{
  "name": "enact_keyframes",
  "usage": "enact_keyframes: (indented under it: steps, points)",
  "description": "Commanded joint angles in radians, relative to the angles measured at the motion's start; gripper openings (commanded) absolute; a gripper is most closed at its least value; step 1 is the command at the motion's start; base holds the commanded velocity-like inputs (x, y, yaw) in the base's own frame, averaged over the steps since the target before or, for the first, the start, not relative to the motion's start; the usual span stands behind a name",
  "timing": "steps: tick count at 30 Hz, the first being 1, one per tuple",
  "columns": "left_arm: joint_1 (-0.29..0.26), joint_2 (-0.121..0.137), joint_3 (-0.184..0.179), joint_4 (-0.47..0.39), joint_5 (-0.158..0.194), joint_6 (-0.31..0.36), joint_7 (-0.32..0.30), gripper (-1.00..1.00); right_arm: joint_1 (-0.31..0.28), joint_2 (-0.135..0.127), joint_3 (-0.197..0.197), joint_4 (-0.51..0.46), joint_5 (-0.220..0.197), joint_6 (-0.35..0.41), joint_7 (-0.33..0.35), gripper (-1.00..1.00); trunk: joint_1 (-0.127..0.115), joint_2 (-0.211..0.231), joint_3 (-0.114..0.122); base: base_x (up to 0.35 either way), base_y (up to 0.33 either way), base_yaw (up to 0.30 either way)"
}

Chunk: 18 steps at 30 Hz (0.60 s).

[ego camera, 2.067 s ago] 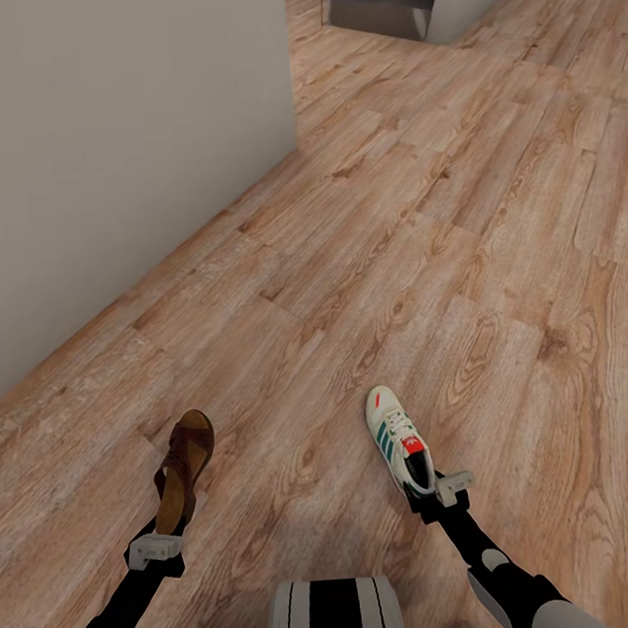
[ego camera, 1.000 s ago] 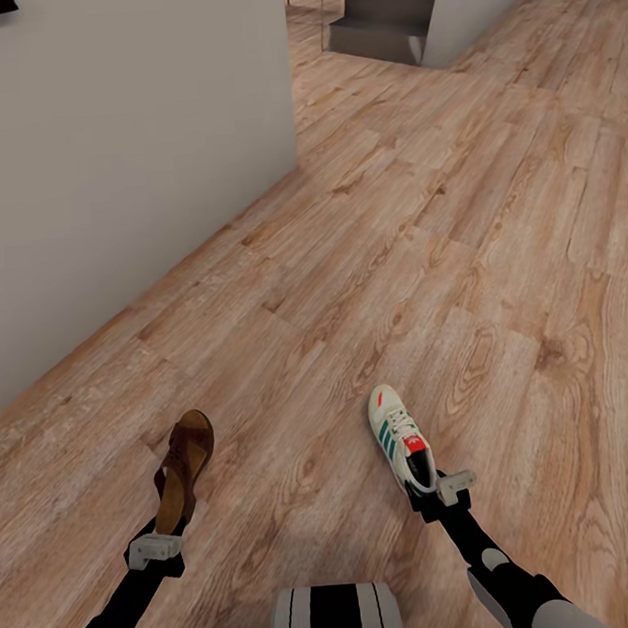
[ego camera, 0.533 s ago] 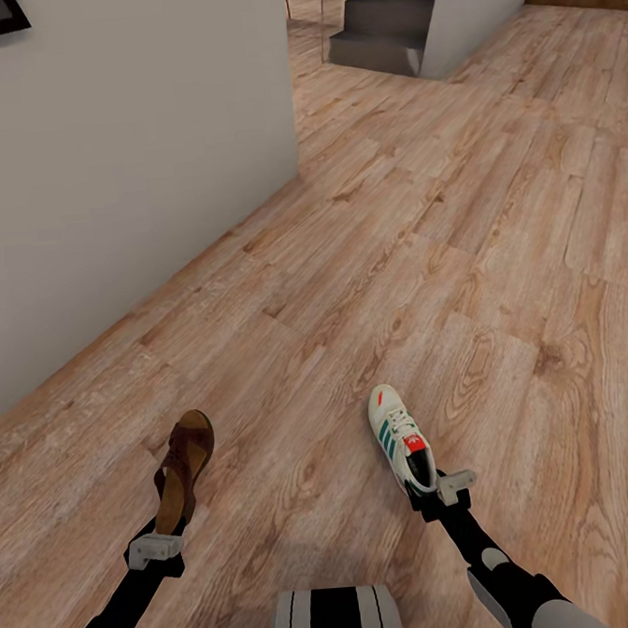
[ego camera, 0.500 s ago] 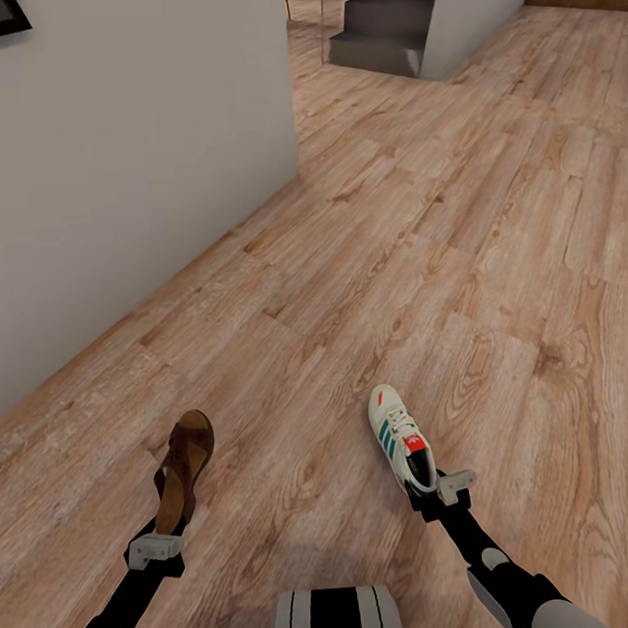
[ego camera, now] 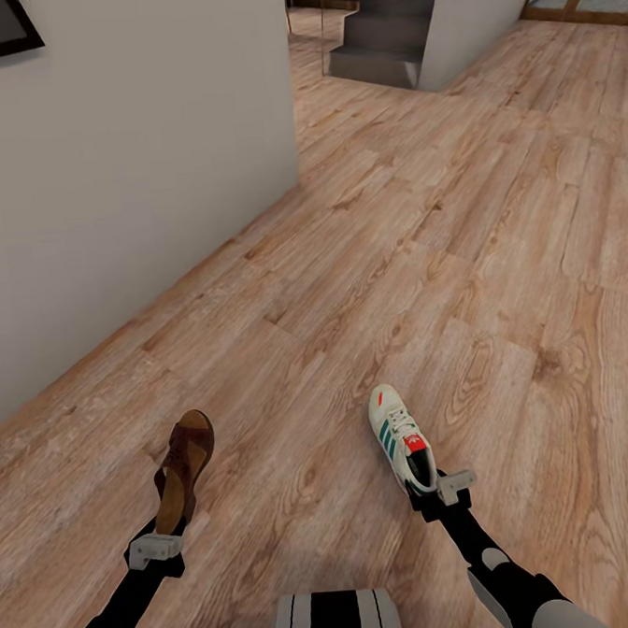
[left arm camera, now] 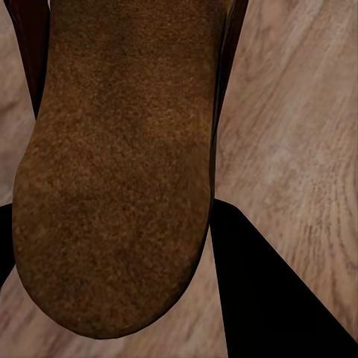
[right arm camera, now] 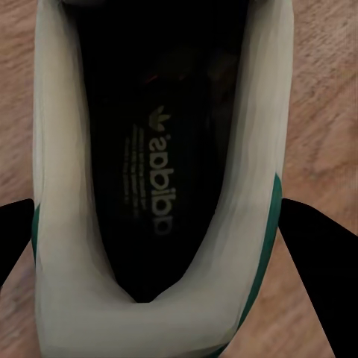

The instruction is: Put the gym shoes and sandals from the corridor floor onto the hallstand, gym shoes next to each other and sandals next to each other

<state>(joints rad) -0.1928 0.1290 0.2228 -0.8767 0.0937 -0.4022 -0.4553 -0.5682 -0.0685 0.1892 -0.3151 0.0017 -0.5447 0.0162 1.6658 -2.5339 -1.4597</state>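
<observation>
1. Pincers each pinch one shoe: the left pincer (ego camera: 166, 530) grips the heel of a dark brown leather sandal (ego camera: 185, 468), and the right pincer (ego camera: 430, 495) grips the heel of a cream-white sneaker with green stripes (ego camera: 401, 436).
2. Both shoes stick out ahead of their pincers, above the brown wooden plank floor (ego camera: 459, 248).
3. A shoe could slip out and drop, I think, because only its heel is held.
4. Shoe rack and the other two shoes are out of sight.

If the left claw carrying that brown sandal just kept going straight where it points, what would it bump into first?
Probably the grey wall: the left gripper points its sandal that way over bare floor, though depth is unclear.
</observation>
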Motion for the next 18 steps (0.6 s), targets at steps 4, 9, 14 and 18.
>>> enact_keyframes:
  steps: [4,9,14,18]
  points:
    - [0.000,0.000,0.001,0.001,0.006,0.000,-0.009,-1.00,0.000,0.000,0.001,0.001,0.000,-0.003,0.001,-1.00,0.000,0.000,0.006,0.000,0.000,0.000]
    - [0.000,0.000,0.001,0.001,0.006,0.000,-0.009,-1.00,0.000,0.000,0.001,0.000,0.000,-0.003,0.001,-1.00,0.000,0.000,0.013,0.000,0.000,0.000]
    - [0.000,0.000,0.001,0.001,0.006,0.000,-0.009,-1.00,-0.001,-0.001,0.001,0.000,0.000,-0.003,0.001,-1.00,0.000,0.000,0.021,0.000,0.000,0.000]
    - [0.000,0.000,0.001,0.001,0.006,0.000,-0.009,-1.00,-0.001,-0.001,0.001,-0.001,0.000,-0.003,0.001,-1.00,0.000,0.000,0.027,0.000,0.000,0.000]
